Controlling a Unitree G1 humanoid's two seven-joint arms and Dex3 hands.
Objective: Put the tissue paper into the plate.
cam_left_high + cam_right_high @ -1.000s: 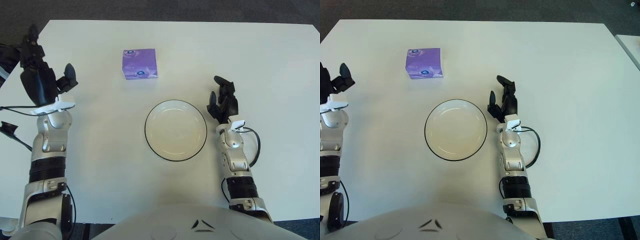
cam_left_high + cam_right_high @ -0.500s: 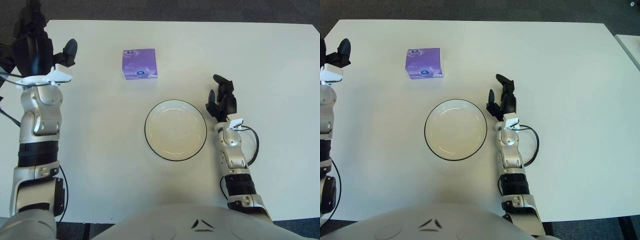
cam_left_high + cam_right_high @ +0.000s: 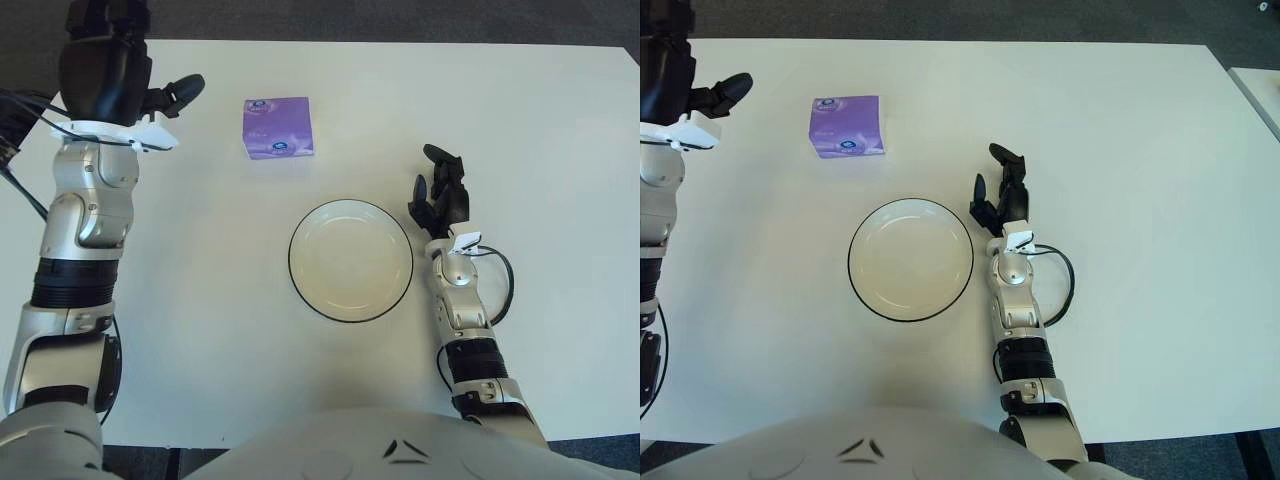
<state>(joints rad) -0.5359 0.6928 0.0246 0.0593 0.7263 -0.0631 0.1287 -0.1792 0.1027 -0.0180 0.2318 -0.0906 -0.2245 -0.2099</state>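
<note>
Sitting on the white counter (image 3: 560,120), far-left of centre, is the purple tissue pack (image 3: 278,127); it's well apart from the plate (image 3: 350,260), not in it. Pack has small round logos on top & on its near face, but text is too small to read. Plate is white w/ a dark rim, nothing inside, at mid-counter.

Left robot hand (image 3: 110,75) shows at upper left, just left of the tissue pack, not touching it; one dark finger (image 3: 185,90) points toward the pack, fingers relaxed, holding nothing.

Right robot hand (image 3: 440,195) shows just right of the plate's rim, fingers loosely spread, pointing away from the robot, holding nothing. Can't tell if it touches the counter. A black cable (image 3: 500,285) loops beside its forearm.
</note>
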